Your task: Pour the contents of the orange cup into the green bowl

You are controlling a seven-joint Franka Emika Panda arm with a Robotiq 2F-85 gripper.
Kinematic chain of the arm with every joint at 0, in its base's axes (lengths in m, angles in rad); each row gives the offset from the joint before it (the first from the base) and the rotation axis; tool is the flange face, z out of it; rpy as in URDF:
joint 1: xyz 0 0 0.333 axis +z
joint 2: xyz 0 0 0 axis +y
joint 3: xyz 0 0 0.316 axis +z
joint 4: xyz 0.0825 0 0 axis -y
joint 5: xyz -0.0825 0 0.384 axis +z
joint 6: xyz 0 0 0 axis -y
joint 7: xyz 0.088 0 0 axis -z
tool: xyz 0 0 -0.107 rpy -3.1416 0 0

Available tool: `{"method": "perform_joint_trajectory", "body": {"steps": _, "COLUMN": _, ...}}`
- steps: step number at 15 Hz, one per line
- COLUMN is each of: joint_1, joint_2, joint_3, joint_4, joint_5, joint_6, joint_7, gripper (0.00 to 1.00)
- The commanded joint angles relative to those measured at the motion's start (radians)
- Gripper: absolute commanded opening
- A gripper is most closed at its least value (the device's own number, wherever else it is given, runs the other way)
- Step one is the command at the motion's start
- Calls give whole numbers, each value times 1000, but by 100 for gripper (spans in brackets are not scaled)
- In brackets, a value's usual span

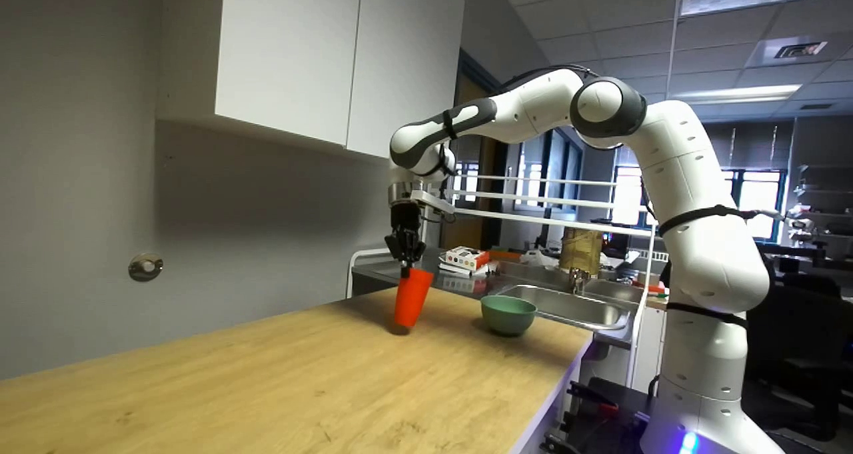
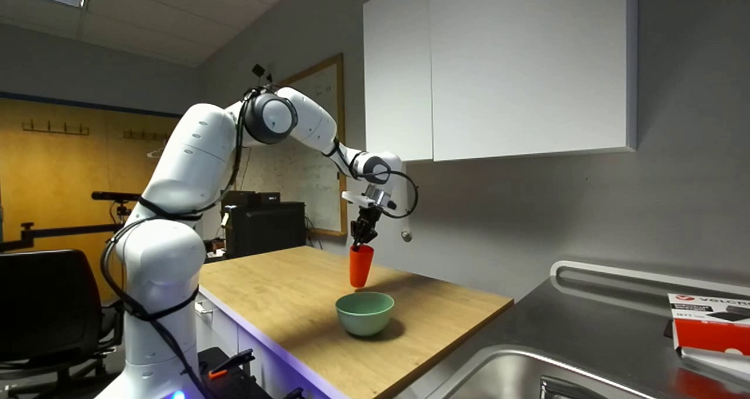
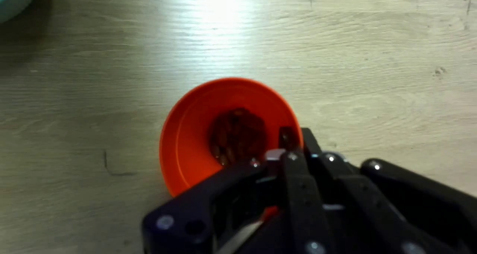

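Wrist view alone shows dark pieces [image 3: 238, 134] in the orange cup [image 3: 193, 136] the gripper [image 3: 299, 139] pinches.

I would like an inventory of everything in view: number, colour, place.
Tabletop: 1, light brown, foreground
Cup: 1, orange, tilted over the tabletop
Small pieces: uncountable, brown, inside the cup
Bowl: 1, green, on the tabletop
Counter: 1, dark, beside the tabletop
Sink: 1, metallic, in the counter
Box: at least 1, red-white, on the counter
Cabinet: 1, white, high up
Whiteboard: 1, white, background
Chair: at least 1, black, background
Windows: several, bright, background
Clutter: uncountable, mixed, beyond the sink
Arm: 1, white, beside the tabletop
Pincer: 1, black, shut on the cup's rim
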State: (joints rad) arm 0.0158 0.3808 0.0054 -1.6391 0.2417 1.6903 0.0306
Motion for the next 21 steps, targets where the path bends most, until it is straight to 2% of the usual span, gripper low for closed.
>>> {"method": "perform_joint_trajectory", "body": {"steps": 1, "joint_1": -46, "joint_2": -120, "joint_3": -7, "joint_4": -77, "joint_5": 42, "joint_6": 77, "joint_7": -39, "gripper": 1}}
{"method": "perform_joint_trajectory", "body": {"steps": 6, "joint_1": -132, "joint_2": -280, "joint_3": -42, "joint_4": -259, "joint_5": 190, "joint_6": 248, "joint_7": -131, "gripper": 1}}
{"method": "perform_joint_trajectory", "body": {"steps": 12, "joint_1": -182, "joint_2": -462, "joint_3": -108, "joint_4": -548, "joint_5": 477, "joint_6": 397, "joint_7": -382, "gripper": 1}}
{"method": "perform_joint_trajectory", "body": {"steps": 17, "joint_1": -192, "joint_2": -616, "joint_3": -189, "joint_4": -785, "joint_5": 646, "joint_6": 452, "joint_7": -611, "gripper": 1}}
{"method": "perform_joint_trajectory", "body": {"steps": 21, "joint_1": -232, "joint_2": -724, "joint_3": -283, "joint_4": -962, "joint_5": 742, "joint_6": 462, "joint_7": -800, "gripper": 1}}
